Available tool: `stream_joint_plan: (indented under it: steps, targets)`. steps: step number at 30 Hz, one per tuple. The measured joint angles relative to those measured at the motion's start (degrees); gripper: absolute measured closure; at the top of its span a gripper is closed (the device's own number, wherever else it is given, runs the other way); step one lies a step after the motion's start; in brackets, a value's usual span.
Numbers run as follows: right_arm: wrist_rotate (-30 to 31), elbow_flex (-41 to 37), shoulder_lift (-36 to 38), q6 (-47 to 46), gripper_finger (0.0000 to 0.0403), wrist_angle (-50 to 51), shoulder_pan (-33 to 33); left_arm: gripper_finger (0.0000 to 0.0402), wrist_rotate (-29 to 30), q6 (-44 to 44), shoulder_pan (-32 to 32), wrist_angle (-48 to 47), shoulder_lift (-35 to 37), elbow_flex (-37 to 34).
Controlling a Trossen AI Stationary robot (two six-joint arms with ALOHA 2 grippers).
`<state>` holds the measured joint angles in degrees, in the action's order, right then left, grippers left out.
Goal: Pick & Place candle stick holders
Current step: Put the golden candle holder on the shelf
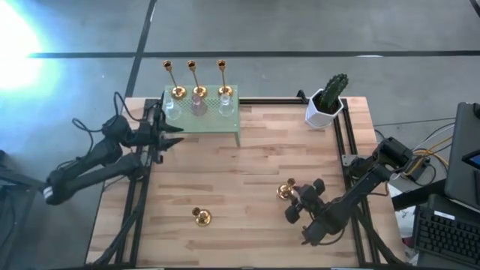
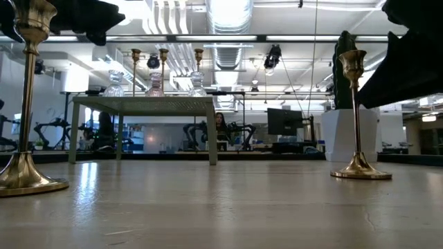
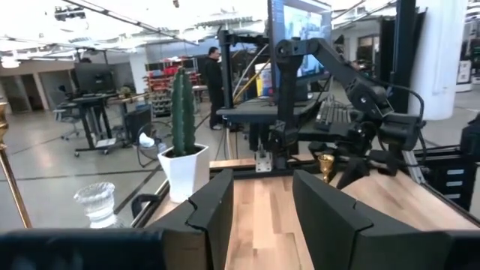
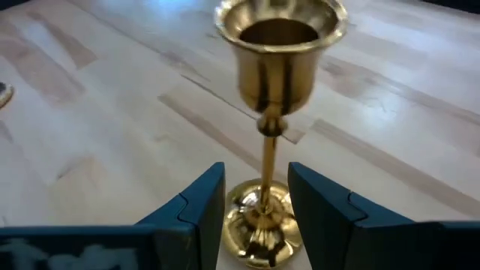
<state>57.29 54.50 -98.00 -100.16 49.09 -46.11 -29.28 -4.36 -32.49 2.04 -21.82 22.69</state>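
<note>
While the right wrist view shows the right gripper (image 4: 255,206) with jaws released either side of a brass holder's (image 4: 270,112) stem, not clenched, the high view places that holder (image 1: 286,191) on the counter (image 1: 247,180) a little right of its middle. A second holder (image 1: 201,217) stands apart. Farther off, the left gripper (image 1: 174,135), jaws released, hovers beside the green shelf (image 1: 202,120) bearing six more.

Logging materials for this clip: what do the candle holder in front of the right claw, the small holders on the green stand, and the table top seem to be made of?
Candle holder at the right claw: polished brass-like metal, with mirror-bright gold reflections; possibly only plated. Small holders on the green stand: clear and pinkish glass by look, see-through and faceted. Table top: light wood in jointed strips, with visible grain and a slight sheen.
</note>
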Motion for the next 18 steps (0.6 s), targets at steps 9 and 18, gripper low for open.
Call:
stream_joint_plan:
  steps: [9, 18]
  targets:
    - [3.7, -1.2, 0.0, 0.0, 0.0265, -0.6, 2.0, 0.0258, 1.8, 0.4, 1.6, 1.5, -2.3, 0.7]
    - [2.8, -1.4, 0.0, 6.7, 0.0361, -4.3, 5.5, 0.0257, -0.9, 3.0, 3.2, 1.5, -5.4, 0.7]
